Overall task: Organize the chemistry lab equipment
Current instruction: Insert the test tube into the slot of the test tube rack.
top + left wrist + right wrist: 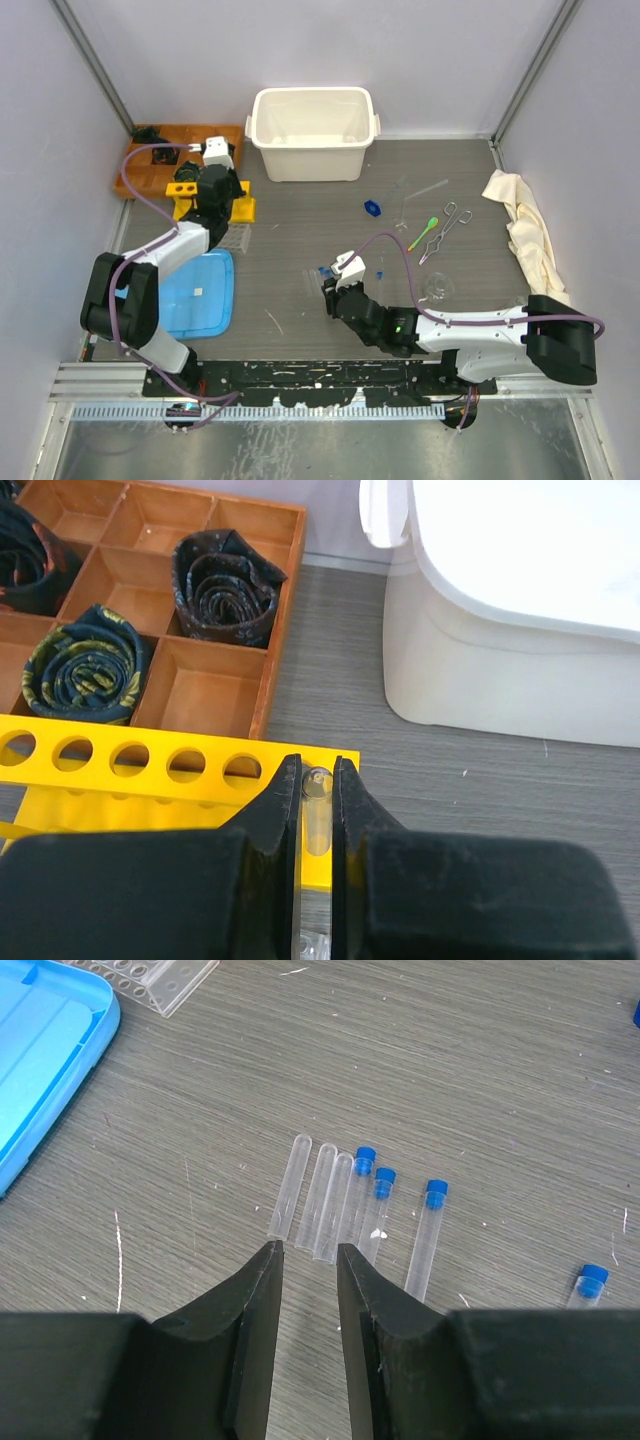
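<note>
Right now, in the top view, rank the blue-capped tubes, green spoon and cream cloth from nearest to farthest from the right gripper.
1. Blue-capped tubes, just ahead of the right gripper.
2. Green spoon, farther back and to the right.
3. Cream cloth, farthest out on the right side.

Bright, even overhead light, soft shadows on the grey table, white bin nearly blown out in the left wrist view, right gripper slightly soft near its lens, clear tubes sharp, wide-angle lean at the top view's edges.
</note>
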